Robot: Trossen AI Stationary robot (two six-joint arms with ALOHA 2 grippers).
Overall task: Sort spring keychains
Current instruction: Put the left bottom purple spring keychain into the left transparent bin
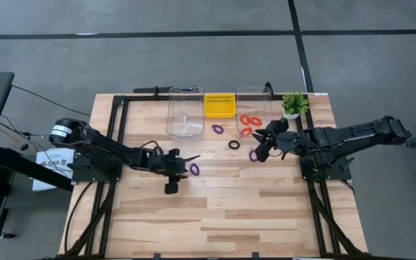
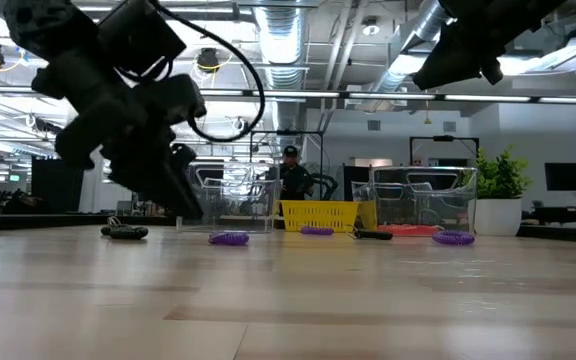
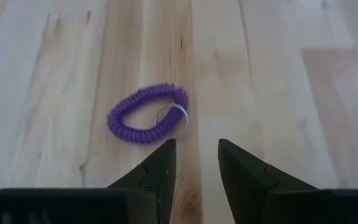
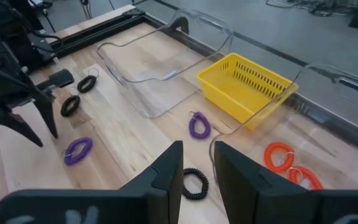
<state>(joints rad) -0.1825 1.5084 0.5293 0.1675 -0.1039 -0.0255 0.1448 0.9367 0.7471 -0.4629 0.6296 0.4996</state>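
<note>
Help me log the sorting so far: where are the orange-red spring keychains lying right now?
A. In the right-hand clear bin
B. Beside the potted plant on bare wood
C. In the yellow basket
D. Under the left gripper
A: the orange-red spring keychains lie inside the right-hand clear bin, next to the yellow basket.

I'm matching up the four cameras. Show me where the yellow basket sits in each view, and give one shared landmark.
High view: the yellow basket is at the table's far edge, near the middle.
Low view: at the back of the table, centre of the picture.
Left wrist view: not in it.
Right wrist view: in view, between two clear bins.
Landmark: the clear bin beside it, on the left arm's side.
</note>
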